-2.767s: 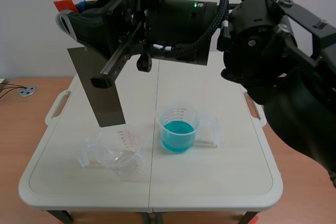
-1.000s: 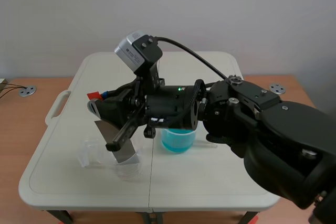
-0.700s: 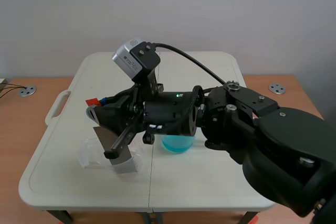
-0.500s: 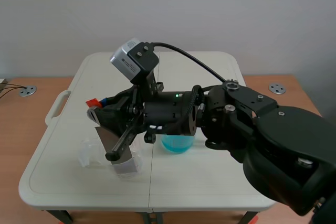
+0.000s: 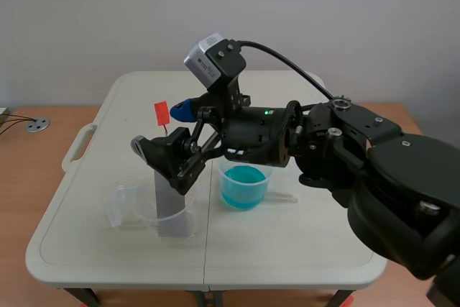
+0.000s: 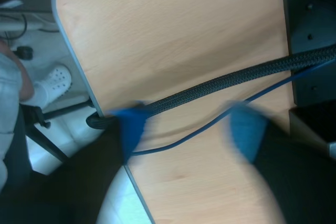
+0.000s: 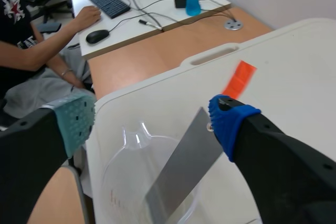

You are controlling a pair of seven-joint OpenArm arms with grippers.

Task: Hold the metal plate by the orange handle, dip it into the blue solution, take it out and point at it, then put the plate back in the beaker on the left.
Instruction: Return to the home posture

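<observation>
Standing in the clear beaker point(image 5: 129, 210) at the lower left of the scene view, the metal plate point(image 5: 171, 210) leans against the rim. Its orange handle point(image 5: 161, 113) pokes up well above the glassware. The right gripper point(image 5: 164, 133) hangs around the top of the plate with its fingers spread wide. In its own wrist view the plate passes between them with neither pad pinching it. The left gripper point(image 6: 189, 135) is off over a wooden surface crossed by cables point(image 6: 220, 82), its two blurred blue pads apart and nothing between them.

The plate looks thin, stiff and fairly light. I'd guess its flat faces are slick, more so if wet. The small orange tab at the top is the sensible place to grip. The beaker looks light too, so a leaning plate could tip it.

By my count there is one plate, one orange handle and two beakers. One beaker is clear and holds the plate. The other is the beaker of blue solution point(image 5: 243, 188), just right of it near the frame's middle on the white table point(image 5: 287, 249).
</observation>
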